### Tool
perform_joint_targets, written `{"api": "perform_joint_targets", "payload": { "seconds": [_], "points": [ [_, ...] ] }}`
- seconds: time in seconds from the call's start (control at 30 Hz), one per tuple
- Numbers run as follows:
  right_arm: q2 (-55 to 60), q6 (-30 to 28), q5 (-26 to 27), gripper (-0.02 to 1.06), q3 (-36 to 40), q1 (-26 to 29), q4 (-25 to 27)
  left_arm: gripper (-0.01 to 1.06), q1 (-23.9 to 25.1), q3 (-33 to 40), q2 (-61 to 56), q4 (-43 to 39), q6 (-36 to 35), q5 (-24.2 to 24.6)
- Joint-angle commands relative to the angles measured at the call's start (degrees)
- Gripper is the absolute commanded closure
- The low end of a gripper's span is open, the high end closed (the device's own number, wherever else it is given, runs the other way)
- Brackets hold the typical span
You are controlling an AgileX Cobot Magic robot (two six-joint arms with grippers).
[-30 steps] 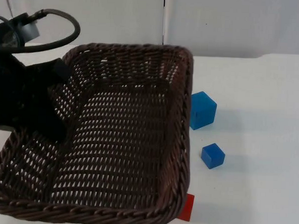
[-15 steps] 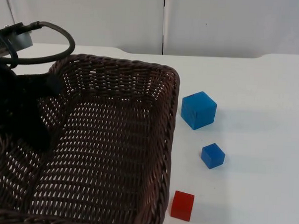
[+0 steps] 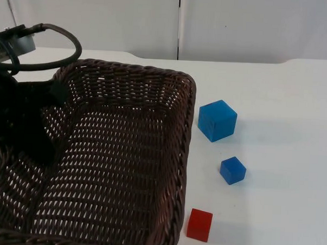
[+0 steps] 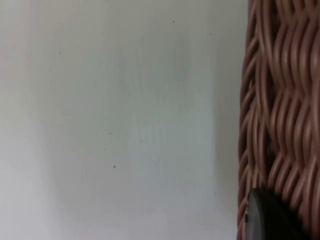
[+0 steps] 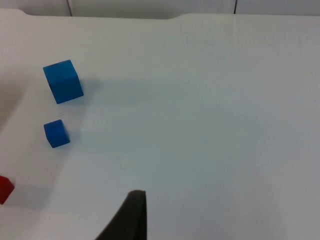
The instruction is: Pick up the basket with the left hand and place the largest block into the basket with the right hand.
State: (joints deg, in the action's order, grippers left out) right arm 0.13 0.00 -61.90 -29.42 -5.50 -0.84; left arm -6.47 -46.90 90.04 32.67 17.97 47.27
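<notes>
The left gripper (image 3: 41, 133) clamps the basket (image 3: 124, 153) at its left wall, its woven side close against the left wrist camera. The large blue block (image 3: 217, 120) sits on the table (image 3: 281, 160) just right of the basket, the small blue block (image 3: 233, 170) nearer and the red block (image 3: 199, 225) nearest. The right arm waits; whether its gripper (image 5: 127, 220) is parted or closed can't be told.
</notes>
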Motion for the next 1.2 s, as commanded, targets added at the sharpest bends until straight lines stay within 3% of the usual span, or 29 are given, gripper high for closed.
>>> {"api": "perform_joint_targets", "payload": {
  "seconds": [0.0, 0.6, 1.17],
  "points": [
    [-0.13, 0.00, 0.08, -0.01, -0.09, 0.25, -0.04, 1.05, -0.32, -0.16, -0.97, 0.67, 0.12, 0.26],
    [2.83, 0.48, 0.73, -0.01, -0.50, 0.25, -0.27, 1.05, -0.32, -0.16, -0.97, 0.67, 0.12, 0.26],
    [28.78, 0.33, 22.18, -0.01, -6.36, 0.25, -0.18, 1.05, -0.32, -0.16, -0.97, 1.11, 0.12, 1.41]
  ]
}}
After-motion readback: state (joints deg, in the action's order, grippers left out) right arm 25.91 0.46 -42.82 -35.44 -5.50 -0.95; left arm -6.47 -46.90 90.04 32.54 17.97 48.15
